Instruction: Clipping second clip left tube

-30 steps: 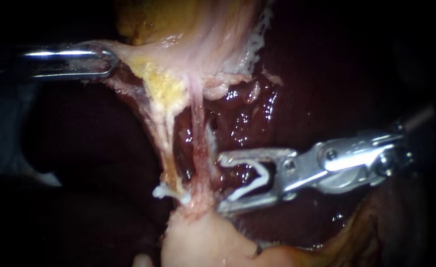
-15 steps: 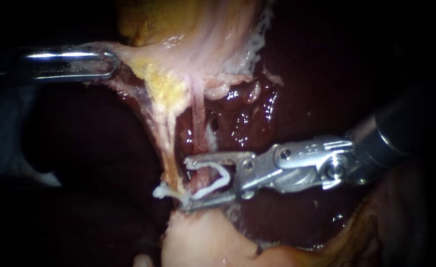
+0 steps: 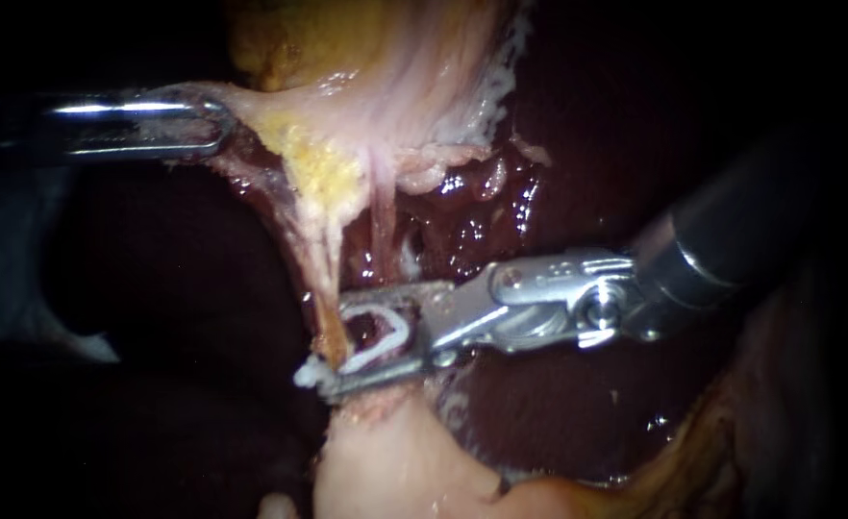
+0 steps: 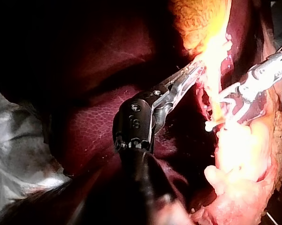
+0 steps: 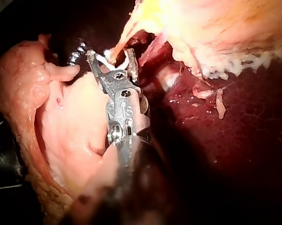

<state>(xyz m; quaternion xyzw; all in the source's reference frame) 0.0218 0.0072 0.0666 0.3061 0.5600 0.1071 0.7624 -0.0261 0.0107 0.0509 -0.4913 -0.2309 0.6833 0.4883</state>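
White clip [image 3: 397, 336] round tube [image 3: 382, 207], R instrument [image 3: 333, 351] advanced, L instrument [image 3: 214, 123] holds tissue [image 3: 280, 106].

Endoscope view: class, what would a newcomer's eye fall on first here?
First, the shiny right instrument at the centre, carrying a white clip that straddles a thin pink tube. Next, the left instrument at the upper left, gripping pale tissue and stretching it taut. Behind both glistens the dark red liver.

Centre lit, edges dark; glare bleaches tissue [image 4: 213, 47] in left wrist view.
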